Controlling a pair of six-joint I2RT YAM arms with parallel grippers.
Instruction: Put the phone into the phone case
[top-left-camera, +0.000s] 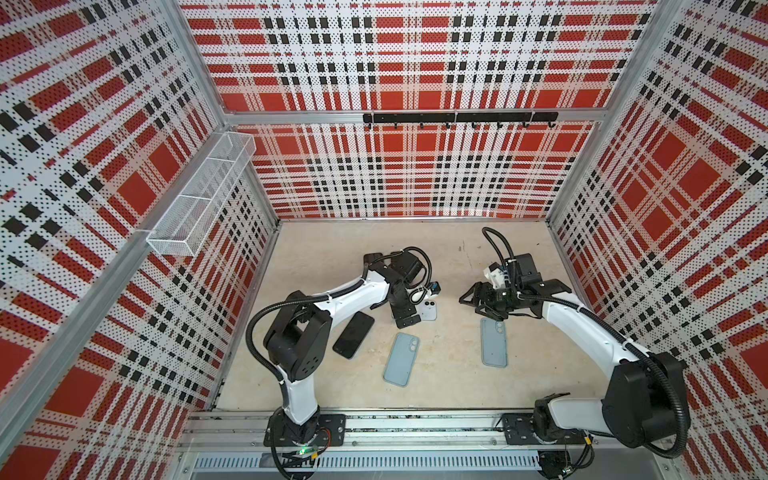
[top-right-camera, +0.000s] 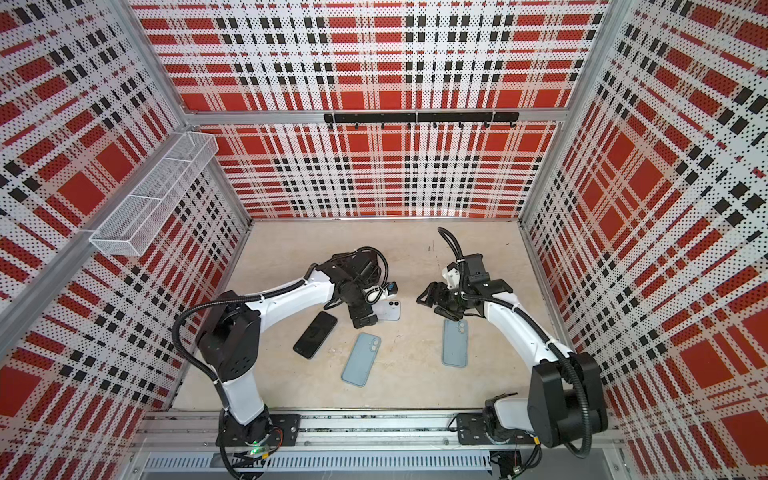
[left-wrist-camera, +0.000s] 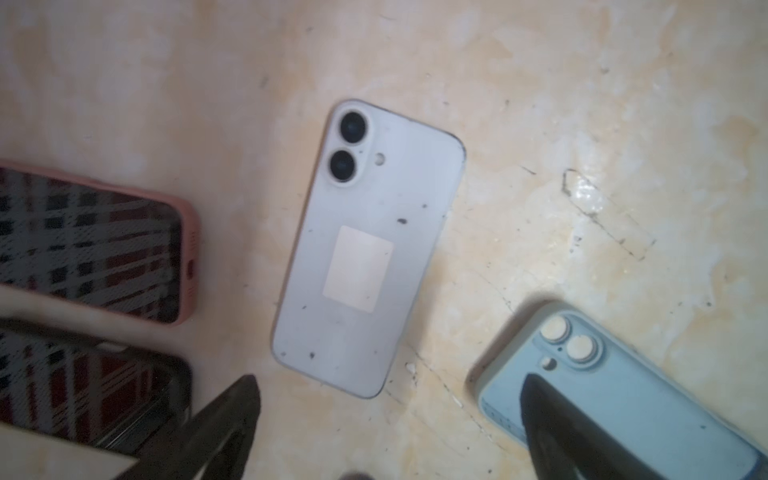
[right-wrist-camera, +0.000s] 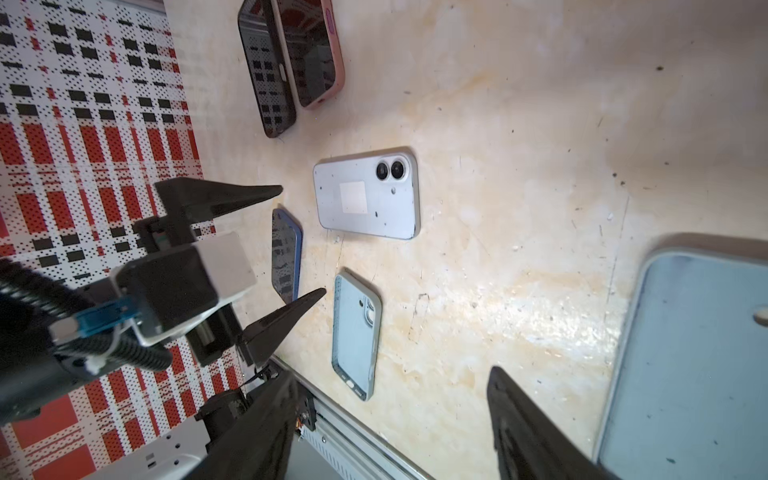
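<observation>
The white phone (left-wrist-camera: 368, 249) lies face down on the beige floor, also seen in both top views (top-left-camera: 430, 311) (top-right-camera: 390, 309) and in the right wrist view (right-wrist-camera: 368, 193). My left gripper (left-wrist-camera: 390, 384) (top-left-camera: 392, 313) hovers open just over its lower end, with nothing between the fingers. A light blue phone case (top-left-camera: 401, 359) (left-wrist-camera: 615, 399) (right-wrist-camera: 357, 332) lies empty in front of the phone. A second light blue case (top-left-camera: 493, 343) (right-wrist-camera: 685, 353) lies further right. My right gripper (right-wrist-camera: 390, 372) (top-left-camera: 469, 305) stands open above the floor behind that second case, holding nothing.
A black phone (top-left-camera: 353, 334) (right-wrist-camera: 286, 253) lies left of the nearer case. A pink-cased phone (left-wrist-camera: 104, 245) (right-wrist-camera: 318, 54) and a dark phone (left-wrist-camera: 83, 395) (right-wrist-camera: 266, 70) lie side by side under my left arm. The metal rail (top-left-camera: 415, 428) runs along the floor's front edge.
</observation>
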